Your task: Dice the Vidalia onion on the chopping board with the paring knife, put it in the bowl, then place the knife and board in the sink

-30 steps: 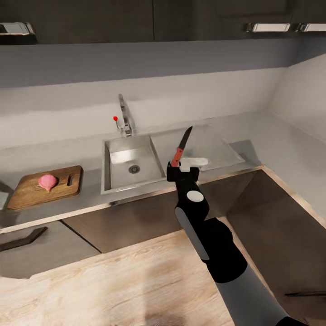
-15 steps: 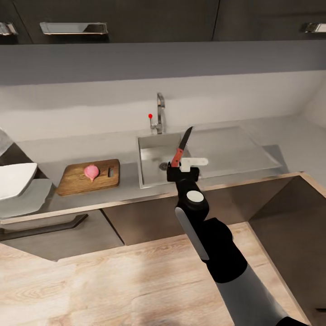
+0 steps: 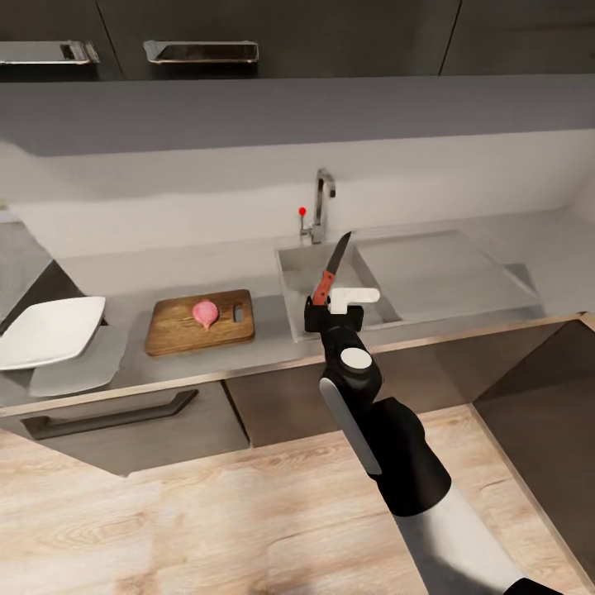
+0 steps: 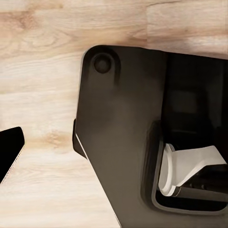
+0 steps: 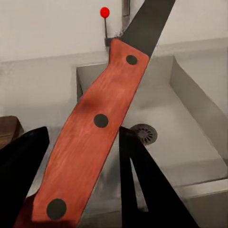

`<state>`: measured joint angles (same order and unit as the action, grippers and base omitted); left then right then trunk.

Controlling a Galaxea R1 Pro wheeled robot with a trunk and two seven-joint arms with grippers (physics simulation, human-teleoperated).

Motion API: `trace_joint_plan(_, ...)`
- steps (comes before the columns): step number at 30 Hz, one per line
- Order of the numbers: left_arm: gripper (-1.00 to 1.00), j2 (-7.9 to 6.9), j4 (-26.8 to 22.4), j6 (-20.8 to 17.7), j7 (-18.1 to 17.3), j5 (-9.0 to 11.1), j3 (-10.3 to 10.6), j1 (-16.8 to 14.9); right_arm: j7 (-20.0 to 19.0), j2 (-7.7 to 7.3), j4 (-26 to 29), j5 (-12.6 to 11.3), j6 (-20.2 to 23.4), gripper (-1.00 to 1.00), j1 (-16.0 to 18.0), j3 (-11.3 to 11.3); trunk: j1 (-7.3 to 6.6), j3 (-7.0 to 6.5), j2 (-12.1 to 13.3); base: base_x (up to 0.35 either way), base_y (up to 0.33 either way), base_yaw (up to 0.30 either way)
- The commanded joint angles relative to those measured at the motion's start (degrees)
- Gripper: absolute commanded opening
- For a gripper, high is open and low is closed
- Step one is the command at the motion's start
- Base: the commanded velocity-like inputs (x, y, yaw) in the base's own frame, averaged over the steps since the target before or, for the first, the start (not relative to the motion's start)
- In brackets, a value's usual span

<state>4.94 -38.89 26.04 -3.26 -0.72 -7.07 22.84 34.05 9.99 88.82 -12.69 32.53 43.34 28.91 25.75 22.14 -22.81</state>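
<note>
My right gripper (image 3: 329, 307) is shut on the red handle of the paring knife (image 3: 334, 266), whose dark blade points up and away over the sink (image 3: 307, 318). In the right wrist view the knife handle (image 5: 95, 137) sits between the gripper's (image 5: 83, 130) dark fingers (image 5: 142, 180), with the sink basin (image 5: 185, 95) beyond. The pink Vidalia onion (image 3: 205, 312) lies on the chopping board (image 3: 178, 330), left of the sink. The white bowl (image 3: 49, 330) rests on the countertop (image 3: 273, 343) further left. The left wrist view looks down at wood floor and the robot's dark body.
A chrome tap (image 3: 322, 202) with a red knob (image 3: 302, 211) stands behind the basin, and the flat drainboard (image 3: 446, 273) lies to its right. Dark wall cabinets (image 3: 273, 33) hang above. Dark base cabinets (image 3: 273, 397) front the counter, with wood floor (image 3: 207, 512) below.
The camera has swung left, so the whole scene has shifted right and the bowl has come into view. The right arm still holds the knife in the same pose.
</note>
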Motion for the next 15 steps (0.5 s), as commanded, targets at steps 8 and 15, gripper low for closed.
trace_joint_plan(8, 1.00, 0.07, -0.1, 0.1, -0.3, -0.1, -0.3, 0.0, 0.6, 0.01, 0.0, -0.5, 0.2, -1.00, 0.1, 0.1, 0.03, 0.09, -0.1, -0.092, 0.299, 0.000)
trace_joint_plan(15, 1.00, 0.15, 0.0, 0.1, -0.3, -0.1, -0.2, 0.0, 0.6, 0.01, 0.0, -0.5, 0.2, -1.00, 0.1, 0.1, 0.03, 0.09, -0.1, -0.043, 0.163, 0.183)
